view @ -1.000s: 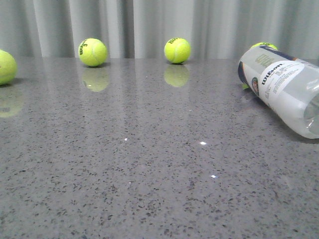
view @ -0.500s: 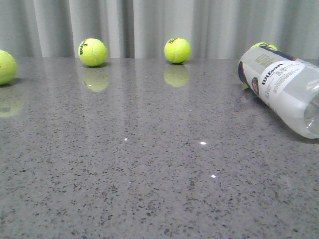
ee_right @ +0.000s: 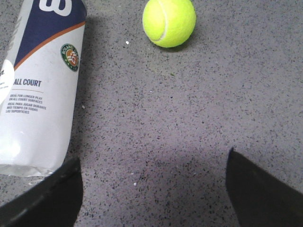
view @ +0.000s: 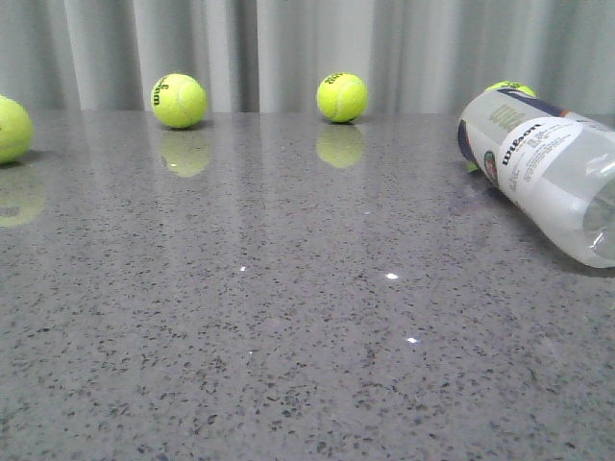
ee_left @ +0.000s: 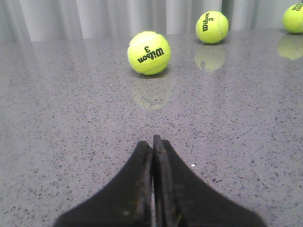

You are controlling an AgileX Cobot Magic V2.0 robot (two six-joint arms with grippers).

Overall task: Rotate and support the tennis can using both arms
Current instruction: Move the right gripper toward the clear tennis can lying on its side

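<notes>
The tennis can lies on its side at the right of the grey speckled table, its white Wilson label up and its navy band toward the back. It also shows in the right wrist view, next to one finger. My right gripper is open and empty over bare table beside the can's near end. My left gripper is shut and empty, low over the table, pointing toward a tennis ball. Neither gripper shows in the front view.
Tennis balls lie along the back of the table: one at the far left, one left of middle, one at the middle, one behind the can. A grey curtain hangs behind the table.
The can's label has turned very slightly; otherwise nothing has visibly moved in the front view.
</notes>
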